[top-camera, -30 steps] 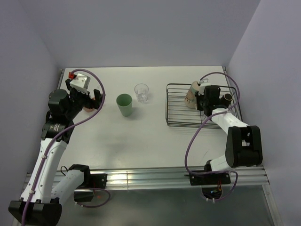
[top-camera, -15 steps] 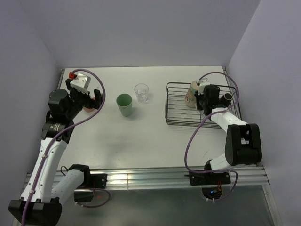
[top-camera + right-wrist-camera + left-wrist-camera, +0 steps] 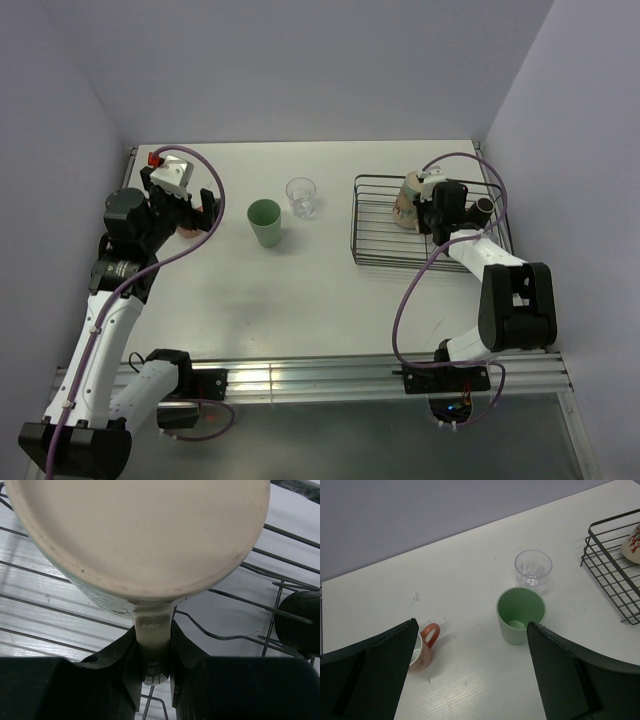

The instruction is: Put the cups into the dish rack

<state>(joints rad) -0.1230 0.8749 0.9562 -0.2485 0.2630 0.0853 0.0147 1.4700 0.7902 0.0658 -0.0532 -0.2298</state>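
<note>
Presently the right claw (image 3: 152, 650) is closed narrowly on the handle (image 3: 153, 625) of the cream patterned mug (image 3: 140, 535). The handle is pinched between both fingers, and the mug's base faces the wrist camera. From above, this mug (image 3: 408, 197) sits tilted over the far middle part of the dish rack (image 3: 353, 230), just to the left of the claw. Whether it touches the wires cannot be told. A small dark brown cup (image 3: 484, 208) lies in the rack to the right of the claw, near but apart from it.

The left claw (image 3: 470, 630) stands wide, holding nothing, over the left side of the table (image 3: 300, 290). The pinkish mug (image 3: 422, 650) stands upright on the table below it, partly hidden behind the left finger (image 3: 375, 670), with its handle showing in the gap. The green tumbler (image 3: 520, 615) stands upright just beside the right finger (image 3: 570, 680), not touching it. One clear glass (image 3: 533, 569) stands just beyond the tumbler, farther from the claw, and clear of the rack.
</note>
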